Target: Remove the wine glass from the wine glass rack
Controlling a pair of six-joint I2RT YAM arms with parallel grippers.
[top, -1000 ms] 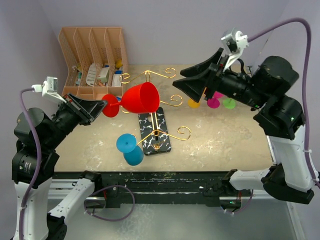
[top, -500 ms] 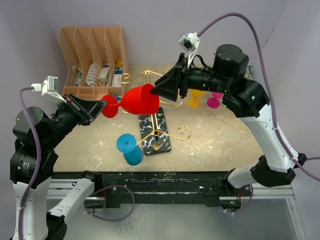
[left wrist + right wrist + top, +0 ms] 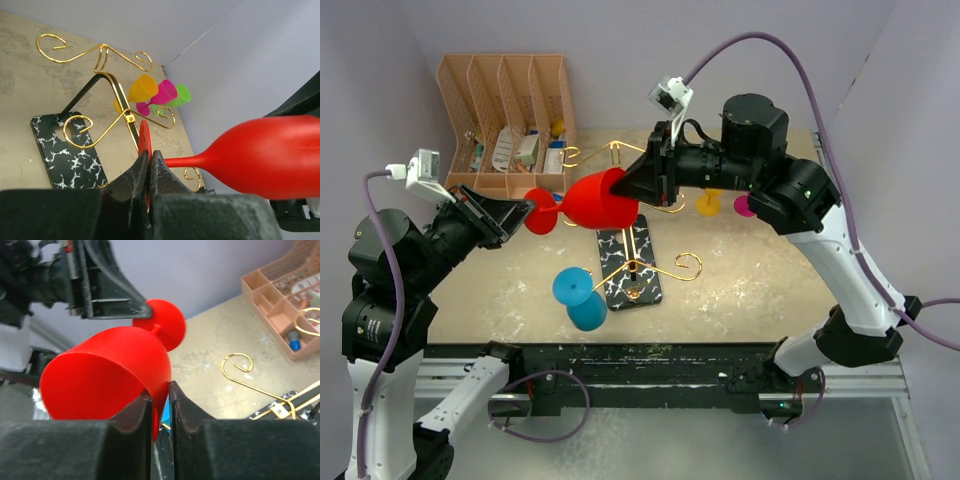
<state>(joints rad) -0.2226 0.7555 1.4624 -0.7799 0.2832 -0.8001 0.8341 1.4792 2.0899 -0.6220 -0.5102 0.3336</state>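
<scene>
A red wine glass (image 3: pixel 603 198) is held sideways in the air above the wine glass rack (image 3: pixel 627 265), a gold wire stand on a black marble base. My left gripper (image 3: pixel 525 212) is shut on the glass's round foot (image 3: pixel 144 145), jaws pinching its edge (image 3: pixel 150 157). My right gripper (image 3: pixel 632 185) meets the bowl's open end from the right. One of its fingers is inside the bowl and the other outside, closed on the rim wall (image 3: pixel 160 387). The bowl (image 3: pixel 110 370) takes up the left-centre part of the right wrist view.
A blue wine glass (image 3: pixel 578 297) hangs from the rack's front left hook. Yellow (image 3: pixel 710 205) and pink (image 3: pixel 747 205) glasses stand behind my right arm. A peach slotted organiser (image 3: pixel 505 120) sits at the back left. Gold hooks (image 3: pixel 237 362) stick out around the rack.
My right arm swung left from the back right to the red glass's bowl, and its jaws closed in on the rim. The left gripper and the glass stayed put.
</scene>
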